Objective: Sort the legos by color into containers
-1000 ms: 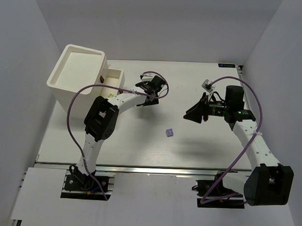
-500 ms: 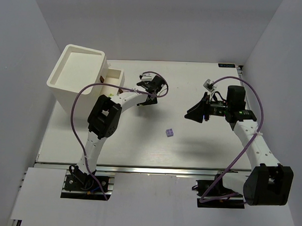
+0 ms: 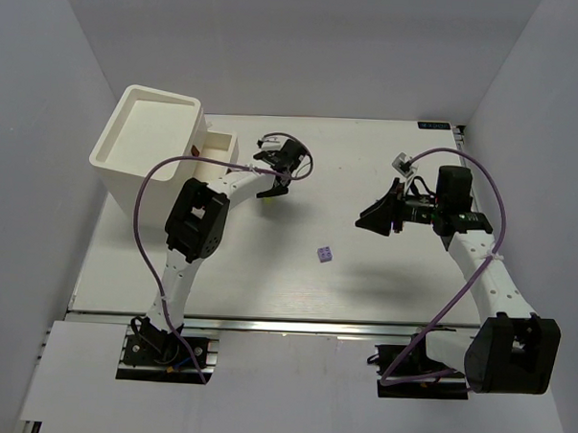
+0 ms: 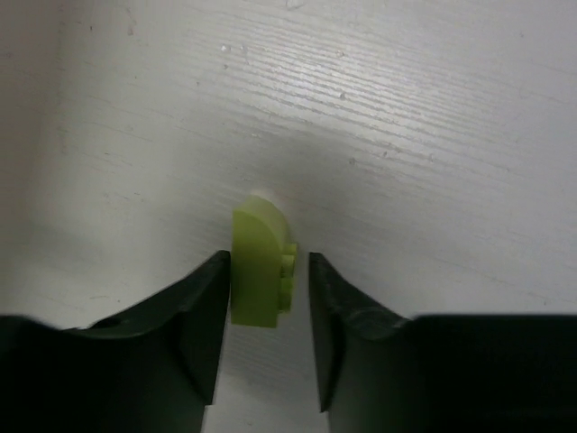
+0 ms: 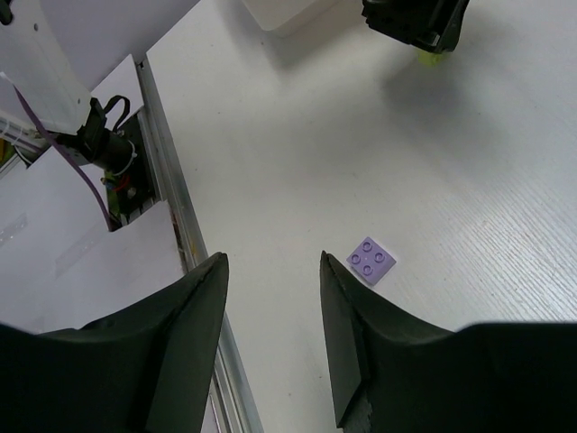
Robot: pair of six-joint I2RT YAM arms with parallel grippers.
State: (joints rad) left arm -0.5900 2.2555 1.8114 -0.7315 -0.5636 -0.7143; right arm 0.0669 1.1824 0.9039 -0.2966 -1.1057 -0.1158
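- The left gripper (image 4: 268, 262) is down at the white table (image 3: 382, 292), a short way to the right of the cream-white box (image 3: 113, 170).
- In the left wrist view its two dark fingers (image 4: 203, 307) flank a yellow-green lego brick (image 4: 258, 271) that sits on the tabletop with its studs facing the right-hand finger.
- The left-hand finger is against the brick's smooth side; a thin sliver of table shows between the studs and the other finger, so the jaws are narrowed around the brick but not clamped on it.
- The right gripper (image 5: 273, 262) hangs above the right half of the table with its fingers apart and nothing between them, pointing toward the middle.
- A lavender lego brick (image 3: 324, 254) lies alone, studs up, on bare table between the two arms — well apart from both grippers and from the box.
- The right wrist view shows that same lavender brick just past its fingertips, with the left gripper and a bit of yellow-green under it at the top edge.
- One shallow drawer (image 3: 231, 140) stands pulled out from the box's right side — what lies inside it cannot be made out.
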